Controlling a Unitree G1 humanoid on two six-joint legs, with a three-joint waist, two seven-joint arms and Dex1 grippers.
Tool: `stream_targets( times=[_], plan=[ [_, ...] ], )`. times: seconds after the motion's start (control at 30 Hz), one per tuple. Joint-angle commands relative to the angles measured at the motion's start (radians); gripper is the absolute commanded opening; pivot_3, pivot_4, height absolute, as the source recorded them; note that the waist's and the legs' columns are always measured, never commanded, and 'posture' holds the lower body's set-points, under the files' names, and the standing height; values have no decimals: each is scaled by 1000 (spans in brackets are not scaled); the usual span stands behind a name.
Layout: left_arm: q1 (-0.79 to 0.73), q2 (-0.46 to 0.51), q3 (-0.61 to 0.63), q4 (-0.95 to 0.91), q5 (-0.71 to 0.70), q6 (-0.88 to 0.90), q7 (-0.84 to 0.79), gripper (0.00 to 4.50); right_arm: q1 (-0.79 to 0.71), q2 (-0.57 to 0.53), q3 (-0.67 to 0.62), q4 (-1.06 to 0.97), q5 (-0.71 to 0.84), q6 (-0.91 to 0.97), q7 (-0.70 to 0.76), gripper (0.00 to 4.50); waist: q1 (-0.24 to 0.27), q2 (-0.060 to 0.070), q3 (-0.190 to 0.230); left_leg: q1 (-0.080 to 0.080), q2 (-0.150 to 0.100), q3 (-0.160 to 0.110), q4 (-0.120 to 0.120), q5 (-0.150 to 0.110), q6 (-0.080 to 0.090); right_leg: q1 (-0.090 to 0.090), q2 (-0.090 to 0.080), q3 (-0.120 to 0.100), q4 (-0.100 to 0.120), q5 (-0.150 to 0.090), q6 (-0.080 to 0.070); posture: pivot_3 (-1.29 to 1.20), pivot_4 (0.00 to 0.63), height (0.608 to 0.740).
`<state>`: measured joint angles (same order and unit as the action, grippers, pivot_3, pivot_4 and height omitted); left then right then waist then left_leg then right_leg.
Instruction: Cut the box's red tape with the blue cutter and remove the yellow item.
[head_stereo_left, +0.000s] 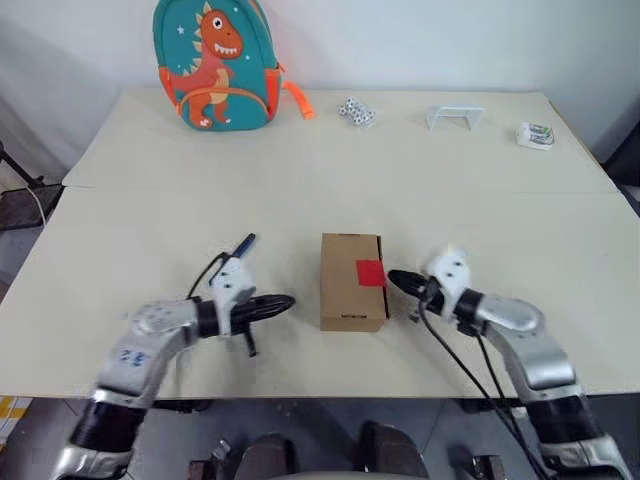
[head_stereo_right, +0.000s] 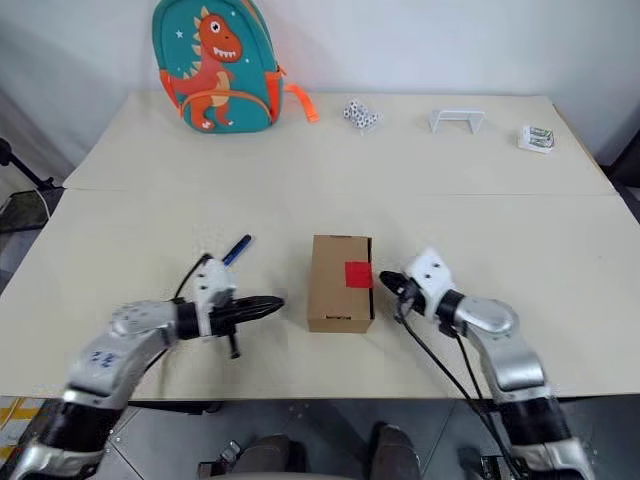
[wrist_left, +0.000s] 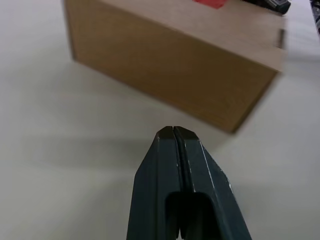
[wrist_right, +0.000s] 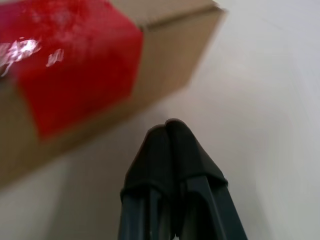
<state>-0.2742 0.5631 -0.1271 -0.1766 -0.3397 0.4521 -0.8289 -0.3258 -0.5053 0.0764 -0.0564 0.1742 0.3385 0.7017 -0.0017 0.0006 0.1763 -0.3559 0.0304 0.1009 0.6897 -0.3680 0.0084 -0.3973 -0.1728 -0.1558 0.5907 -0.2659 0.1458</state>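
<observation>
The brown box (head_stereo_left: 352, 281) lies closed near the table's front middle, with the red tape (head_stereo_left: 370, 273) over its right top edge. My left gripper (head_stereo_left: 289, 301) is shut and empty, its tip a short way left of the box's left side (wrist_left: 165, 75). Shut and empty too, my right gripper (head_stereo_left: 392, 278) points at the box's right side, just beside the red tape (wrist_right: 75, 60). The blue cutter (head_stereo_left: 243, 245) lies on the table behind my left hand, partly hidden by it. The yellow item is out of view.
A teal dinosaur backpack (head_stereo_left: 214, 62) stands at the table's back left. Along the back edge lie a small speckled bundle (head_stereo_left: 356, 112), a white frame (head_stereo_left: 455, 117) and a small white packet (head_stereo_left: 535, 135). Black cables hang from both wrists.
</observation>
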Motion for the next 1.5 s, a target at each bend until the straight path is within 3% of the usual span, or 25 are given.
stream_targets(
  times=[0.03,0.47,0.9,1.03,1.13,1.17,1.27,1.5],
  plan=[
    [-31,-44,-39,-1,28,28,37,0,-55,-5,0,-31,-2,53,-8,26,0,0,0,0,0,0,0,0,0,0,0,0,0,0,0,0,150,740],
    [-74,-137,-115,2,43,26,25,0,-245,34,50,152,-8,41,73,26,-1,0,0,-2,0,0,3,0,0,0,0,0,0,0,0,0,150,740],
    [-70,-170,-84,18,56,33,61,0,-396,89,68,415,-56,-124,124,26,-4,0,0,-2,1,0,4,0,0,0,0,0,0,0,0,0,150,740],
    [-13,-115,-27,-45,30,49,44,0,-378,47,11,325,5,-106,175,26,-6,0,0,-2,1,-1,3,0,0,0,0,0,0,0,0,0,150,740],
    [106,-14,122,-134,-44,74,9,0,-341,-45,-122,167,148,-1,236,26,-8,2,1,-3,2,-2,3,0,0,-1,0,0,0,0,0,0,150,740],
    [137,8,163,-148,-66,80,4,182,-327,-70,-149,140,164,-5,243,5,-6,3,2,-3,2,-2,3,0,-1,-1,0,-1,0,0,0,0,150,740],
    [228,79,262,-175,-105,45,-45,847,-267,-146,-210,79,205,-6,280,590,-1,3,2,-4,2,-4,3,-1,-1,-1,0,-2,-1,0,0,0,150,740],
    [399,127,628,-130,-187,-130,-112,2882,-45,-173,-390,-113,446,9,387,2890,0,3,2,-4,2,-3,4,-2,0,-1,1,-2,-2,0,0,0,150,740]
  ],
)
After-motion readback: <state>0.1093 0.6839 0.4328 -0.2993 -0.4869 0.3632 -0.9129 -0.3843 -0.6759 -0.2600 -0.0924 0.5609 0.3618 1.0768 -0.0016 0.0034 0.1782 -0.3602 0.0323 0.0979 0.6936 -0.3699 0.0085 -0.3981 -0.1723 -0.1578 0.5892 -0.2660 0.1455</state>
